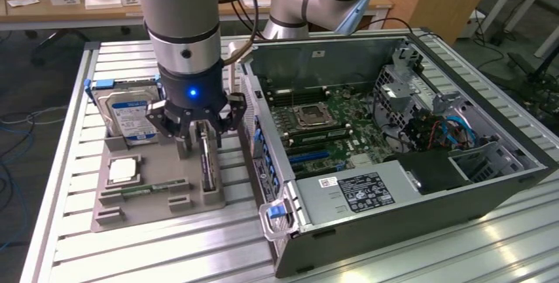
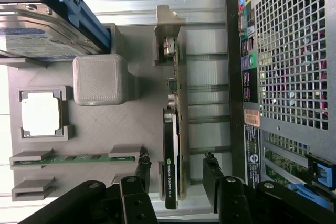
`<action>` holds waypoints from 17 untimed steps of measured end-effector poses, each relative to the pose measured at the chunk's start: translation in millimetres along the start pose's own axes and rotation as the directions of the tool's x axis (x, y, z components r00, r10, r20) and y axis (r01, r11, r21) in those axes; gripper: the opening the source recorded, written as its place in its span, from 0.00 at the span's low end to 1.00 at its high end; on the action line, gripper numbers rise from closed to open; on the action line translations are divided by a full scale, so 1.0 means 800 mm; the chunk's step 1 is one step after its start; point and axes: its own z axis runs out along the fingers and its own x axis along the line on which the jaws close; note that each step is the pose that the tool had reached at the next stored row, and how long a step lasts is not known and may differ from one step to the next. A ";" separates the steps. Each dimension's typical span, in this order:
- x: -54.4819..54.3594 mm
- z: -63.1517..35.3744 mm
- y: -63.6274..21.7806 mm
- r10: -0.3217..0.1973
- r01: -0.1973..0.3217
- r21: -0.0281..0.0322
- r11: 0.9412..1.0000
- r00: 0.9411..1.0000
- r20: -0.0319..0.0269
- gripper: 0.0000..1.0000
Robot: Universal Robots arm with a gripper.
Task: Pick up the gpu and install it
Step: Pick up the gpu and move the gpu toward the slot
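The gpu (image 1: 207, 165) stands on its long edge in a slot of the grey holder tray (image 1: 148, 207), between the tray and the computer case. Its dark face with a green logo and its brownish board show in the wrist view as gpu (image 2: 173, 145). My gripper (image 1: 201, 132) hangs straight above it, open. In the wrist view the gripper (image 2: 176, 163) straddles the card's near end, one black finger (image 2: 143, 171) on each side. A gap shows between the card and the other finger (image 2: 210, 174).
The tray also holds a silver blue-labelled hard drive (image 1: 131, 116), a CPU (image 1: 122, 168), a green memory stick (image 1: 148, 189) and a grey block (image 2: 100, 80). The open computer case (image 1: 393, 139) lies close beside the tray; its perforated rear panel (image 2: 289, 66) sits near the card.
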 end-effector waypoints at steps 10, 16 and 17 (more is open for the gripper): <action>0.000 0.003 0.000 0.000 0.000 0.000 1.000 1.000 0.000 0.53; 0.000 0.005 0.000 0.000 0.000 0.000 1.000 1.000 0.000 0.53; 0.000 0.006 0.000 0.000 0.000 0.000 1.000 1.000 0.000 0.53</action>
